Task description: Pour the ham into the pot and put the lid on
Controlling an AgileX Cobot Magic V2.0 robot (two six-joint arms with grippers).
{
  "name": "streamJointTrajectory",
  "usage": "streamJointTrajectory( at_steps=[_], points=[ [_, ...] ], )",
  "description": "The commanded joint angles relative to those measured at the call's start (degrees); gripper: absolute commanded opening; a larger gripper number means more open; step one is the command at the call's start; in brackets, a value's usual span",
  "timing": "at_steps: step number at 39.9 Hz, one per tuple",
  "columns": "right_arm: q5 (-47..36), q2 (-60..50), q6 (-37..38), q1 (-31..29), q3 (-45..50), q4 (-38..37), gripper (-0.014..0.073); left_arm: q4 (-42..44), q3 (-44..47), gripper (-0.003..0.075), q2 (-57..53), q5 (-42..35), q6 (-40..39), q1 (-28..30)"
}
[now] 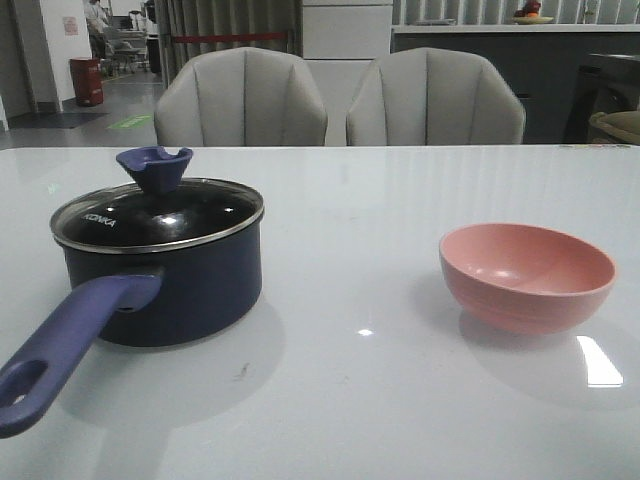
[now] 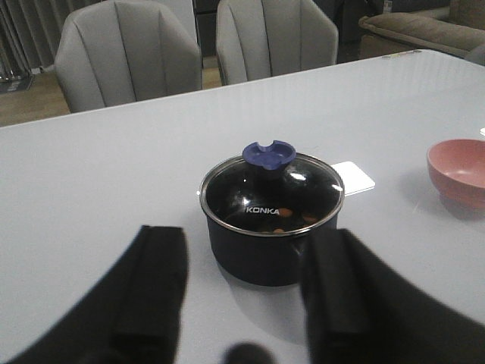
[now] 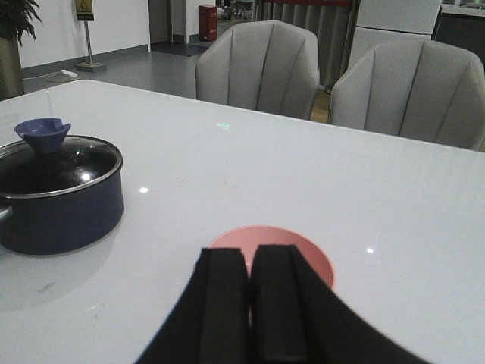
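Two grippers, both empty: the left gripper [image 2: 246, 303] spread wide near the pot [image 1: 160, 280], the right gripper [image 3: 248, 303] closed on the near side of the bowl [image 1: 527, 275]. Lid [image 1: 157, 215] sits on pot; ham [image 2: 292, 220] visible through its glass.

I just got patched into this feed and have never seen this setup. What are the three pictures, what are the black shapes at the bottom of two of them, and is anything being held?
This is a two-armed robot at a white table. The front view looks forward over the table; the other two come from cameras on each wrist. The black shapes are the fingers: the left gripper is open, the right gripper is shut, and neither holds anything. On the table sits the pot with its glass lid on; orange-pink ham shows through the glass in the left wrist view. The pink bowl looks empty.
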Motion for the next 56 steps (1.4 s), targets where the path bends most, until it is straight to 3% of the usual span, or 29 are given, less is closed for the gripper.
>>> streamJointTrajectory(
  at_steps=[1, 4, 30, 34, 50, 56],
  points=[
    [-4.5, 0.6, -0.2, 0.1, -1.4, 0.4, 0.0160, 0.8, 1.2, 0.0097, -2.5, -5.8, -0.2, -0.3],
    [-4.5, 0.6, -0.2, 0.1, -1.4, 0.4, 0.0160, 0.8, 2.1, 0.0132, -3.4, -7.5, -0.2, -0.3],
    [-4.5, 0.6, -0.2, 0.1, -1.4, 0.4, 0.0160, 0.0, 2.8, 0.0132, -3.6, -8.7, -0.2, -0.3],
    [-4.5, 0.6, -0.2, 0.1, -1.4, 0.4, 0.0160, -0.4, 5.3, 0.0132, -3.6, -14.0, -0.2, 0.4],
    [-4.5, 0.6, -0.2, 0.1, -1.4, 0.4, 0.0160, -0.4, 24.2, 0.0132, -3.6, -40.2, -0.3, 16.0],
    [-4.5, 0.6, -0.2, 0.1, -1.4, 0.4, 0.0160, -0.4, 26.1, 0.0132, -3.6, -41.9, -2.0, 18.3]
  ],
)
